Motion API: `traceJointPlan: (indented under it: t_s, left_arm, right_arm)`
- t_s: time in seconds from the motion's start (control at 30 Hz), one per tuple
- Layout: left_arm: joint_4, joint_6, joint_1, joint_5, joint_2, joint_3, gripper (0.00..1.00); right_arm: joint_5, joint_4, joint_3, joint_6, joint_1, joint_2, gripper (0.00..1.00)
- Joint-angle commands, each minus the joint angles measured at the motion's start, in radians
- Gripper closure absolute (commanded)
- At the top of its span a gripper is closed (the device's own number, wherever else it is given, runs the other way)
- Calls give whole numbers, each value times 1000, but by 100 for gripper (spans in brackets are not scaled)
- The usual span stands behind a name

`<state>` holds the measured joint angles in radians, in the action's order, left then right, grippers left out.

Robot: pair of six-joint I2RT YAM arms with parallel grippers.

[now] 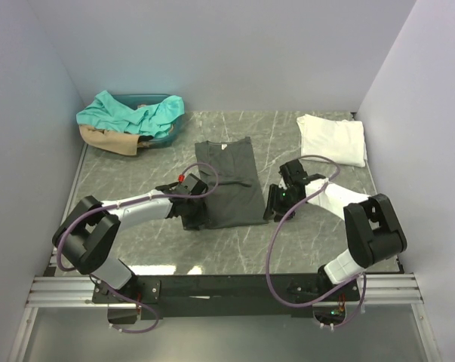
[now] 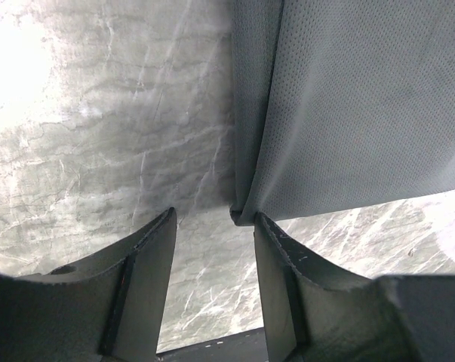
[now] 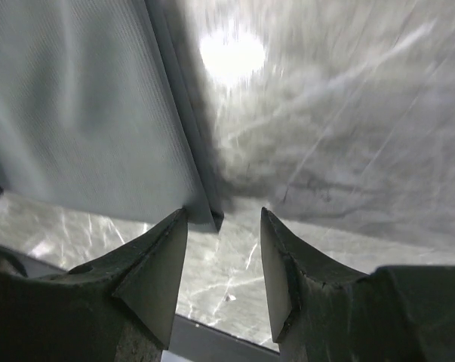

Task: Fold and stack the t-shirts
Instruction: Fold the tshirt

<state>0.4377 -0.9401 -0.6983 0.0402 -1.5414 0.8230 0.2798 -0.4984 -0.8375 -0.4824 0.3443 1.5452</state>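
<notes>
So the grey shirt (image 1: 229,185) is lying flat in the middle of the desk (image 1: 159,245). It's already folded in from the sides into a long narrow rectangle, with the neck pointing at the far edge and the hem toward the near edge. You can just make out a small label at the neckline, and there's a crease across the middle. Up close the fabric has a fine dotted knit.

The left hand (image 2: 214,219) is down at the shirt's near-left corner with its fingers spread apart and nothing between them. The doubled-over edge of the cloth ends right by the inner tip of one finger. It's the same deal on the other side. The right hand (image 3: 224,215) is at the near-right corner, also spread wide and gripping nothing, with the hem corner sitting just in front of the gap. I can't tell if either one is actually touching the cloth.

Further out, a white shirt (image 1: 331,139) is folded up by the far-right corner, well apart from the grey one. In the far-left corner there's a bluish tub (image 1: 165,138) with a teal shirt (image 1: 129,111) bunched up over it and a tan shirt (image 1: 106,141) spilling out on its near-left side.

Nothing sits between the hands and the grey shirt.

Count: four shirts (one each of grey, white, teal and tan), one tub, two hands.
</notes>
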Motion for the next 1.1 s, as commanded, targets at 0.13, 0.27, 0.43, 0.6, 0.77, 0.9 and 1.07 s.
traceJointPlan:
  t_s: [0.13, 0.27, 0.43, 0.6, 0.77, 0.9, 1.07]
  left_arm:
    - [-51, -29, -3, 16, 32, 1, 48]
    - [-93, -43, -3, 33, 12, -5, 47]
    - [-125, -51, -1, 66, -29, -19, 48]
    - [-152, -43, -3, 112, -74, -31, 50]
    - [-155, -46, -3, 128, -75, -45, 58]
    - [-149, -45, -3, 138, -74, -68, 77]
    - [-126, -40, -3, 98, -24, -59, 100]
  right_arm:
    - [91, 107, 75, -31, 12, -45, 49]
    - [96, 126, 80, -30, 13, -27, 49]
    - [94, 127, 75, -27, 15, -4, 50]
    - [101, 132, 87, -25, 21, 9, 51]
    - [114, 153, 104, -38, 33, 24, 57]
    - [137, 167, 118, -47, 44, 35, 67]
    - [136, 123, 103, -36, 50, 9, 100]
